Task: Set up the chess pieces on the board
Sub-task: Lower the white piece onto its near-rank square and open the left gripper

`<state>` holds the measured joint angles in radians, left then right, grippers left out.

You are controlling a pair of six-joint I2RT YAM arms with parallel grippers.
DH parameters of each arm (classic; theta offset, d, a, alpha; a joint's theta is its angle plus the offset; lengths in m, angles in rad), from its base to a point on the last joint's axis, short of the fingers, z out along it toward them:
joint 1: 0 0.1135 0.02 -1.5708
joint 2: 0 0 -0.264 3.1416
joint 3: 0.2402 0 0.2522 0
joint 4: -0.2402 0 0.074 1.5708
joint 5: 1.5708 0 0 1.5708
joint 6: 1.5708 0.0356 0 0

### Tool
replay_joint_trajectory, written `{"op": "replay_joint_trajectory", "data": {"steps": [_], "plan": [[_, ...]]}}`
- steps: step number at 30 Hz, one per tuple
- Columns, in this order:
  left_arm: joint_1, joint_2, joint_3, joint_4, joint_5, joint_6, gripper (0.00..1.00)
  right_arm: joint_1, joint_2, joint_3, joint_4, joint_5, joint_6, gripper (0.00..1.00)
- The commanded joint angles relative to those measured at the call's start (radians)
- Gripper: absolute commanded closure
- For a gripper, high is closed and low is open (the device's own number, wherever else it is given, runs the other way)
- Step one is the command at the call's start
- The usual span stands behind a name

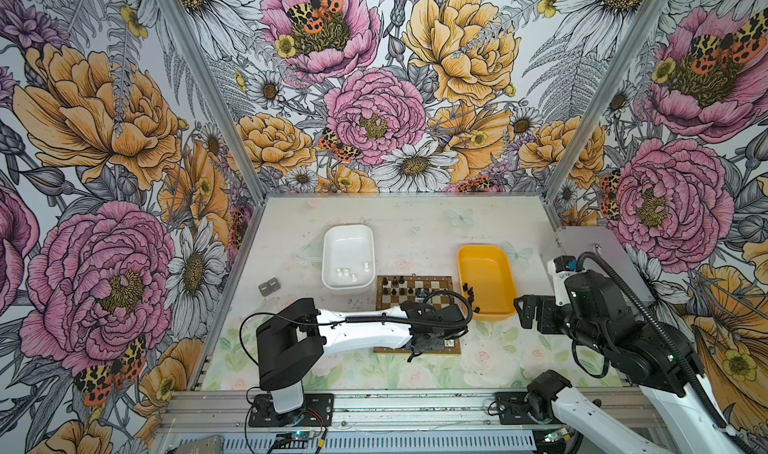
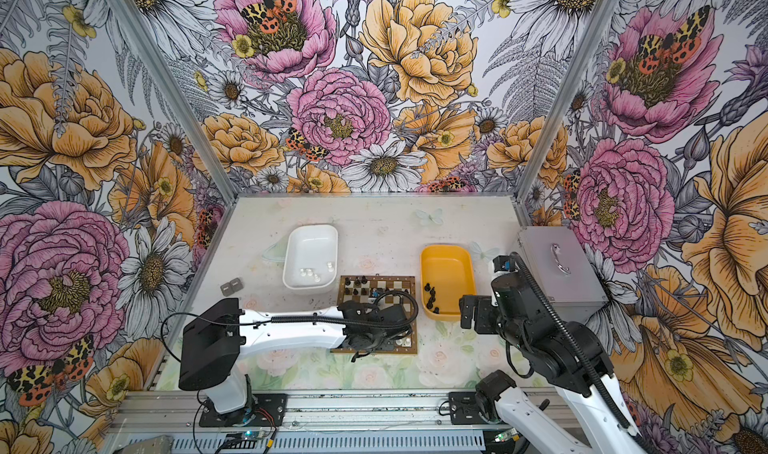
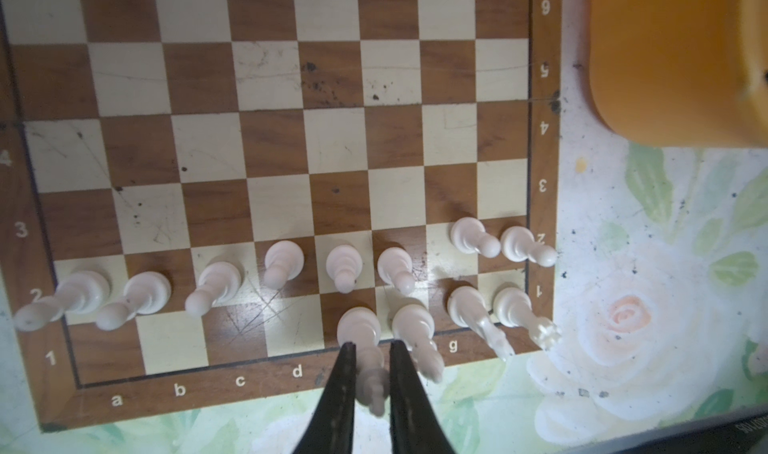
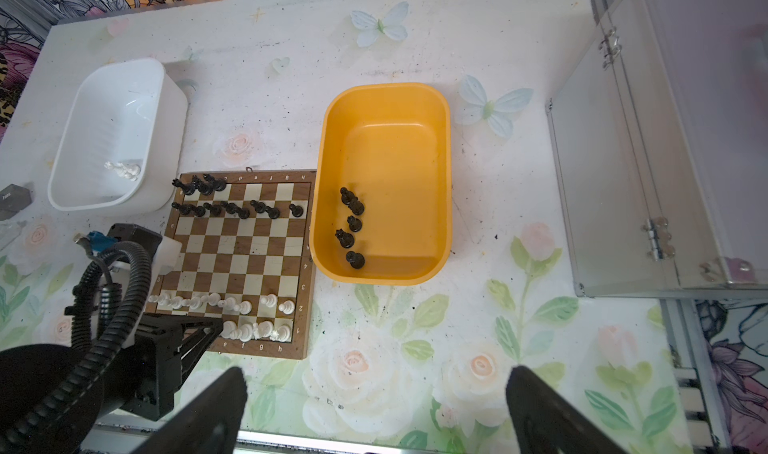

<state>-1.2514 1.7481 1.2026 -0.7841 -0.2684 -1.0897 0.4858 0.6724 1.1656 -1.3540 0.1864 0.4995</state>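
Presently the left gripper [image 3: 372, 346] is pinched narrow on a tall glossy white chess piece [image 3: 358, 325], whose base stands on the e1 square of the small brown-and-cream checked wooden board [image 3: 270, 140]. Eight white pawns [image 3: 284, 258] line the second rank, and three more white pieces [image 3: 415, 323] stand on f1, g1 and h1. Black pieces [image 4: 232, 208] occupy part of the far ranks. Five others [image 4: 354, 223] sit in the yellow plastic tray [image 4: 440, 173] — a few white ones [image 4: 122, 170] in the white plastic tray [image 4: 83, 140]. The right gripper [image 4: 374, 410] hangs wide open over the floral tabletop [image 4: 457, 327], holding nothing.
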Motion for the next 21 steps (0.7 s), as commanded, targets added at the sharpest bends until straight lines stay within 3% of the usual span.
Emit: {"op": "replay_joint_trajectory", "data": {"steps": [1,13,21], "plan": [[0.007,-0.004,-0.021,0.005,0.014,0.004,0.84,0.005,-0.007,-0.005,-0.002,0.01,-0.01,0.0],[0.007,-0.018,-0.032,0.005,0.011,-0.001,0.83,0.005,-0.004,-0.012,0.003,0.004,-0.012,0.0],[0.005,-0.025,-0.027,-0.001,0.005,0.01,0.73,0.005,-0.008,-0.013,0.003,0.002,-0.01,0.0]]}}
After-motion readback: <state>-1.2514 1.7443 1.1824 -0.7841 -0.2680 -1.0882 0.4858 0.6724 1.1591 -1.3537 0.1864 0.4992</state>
